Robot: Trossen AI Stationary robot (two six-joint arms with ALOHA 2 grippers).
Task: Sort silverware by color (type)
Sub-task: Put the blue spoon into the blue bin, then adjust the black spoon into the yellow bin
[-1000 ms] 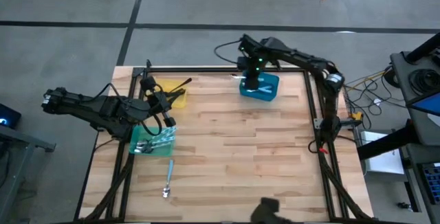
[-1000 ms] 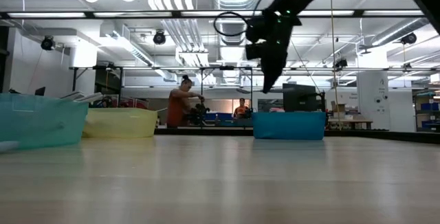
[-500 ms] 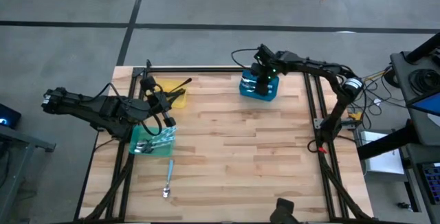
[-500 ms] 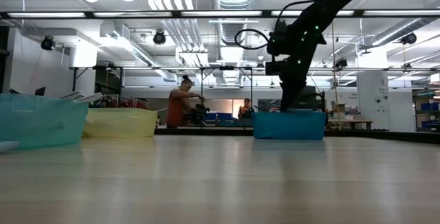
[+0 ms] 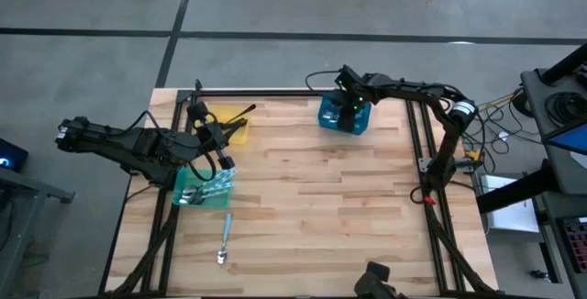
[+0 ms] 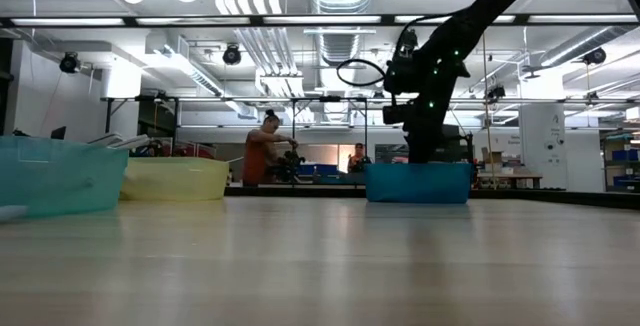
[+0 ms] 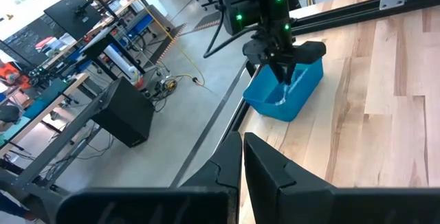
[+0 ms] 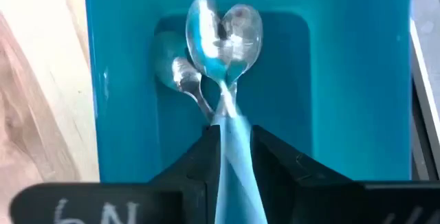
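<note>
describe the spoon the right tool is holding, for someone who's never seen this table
Find the blue bin at the table's far edge, where the right tool reaches in. Several spoons lie in it; the held spoon is the one whose light blue handle runs between the tool's fingers, its bowl over the loose silver ones.

**Colours on my worktop**

Worktop (image 5: pixel 303 207): pale wood planks, black frame. Bins: blue bin (image 5: pixel 345 116); yellow bin (image 5: pixel 231 127); green bin (image 5: pixel 206 187). My right hand (image 8: pixel 230 157): dark fingers, pinching a light-blue-handled spoon (image 8: pixel 221 66) with silver bowl. Loose spoon (image 5: pixel 224 239): silver, light blue handle. My left hand (image 5: pixel 220 157): black.
</note>
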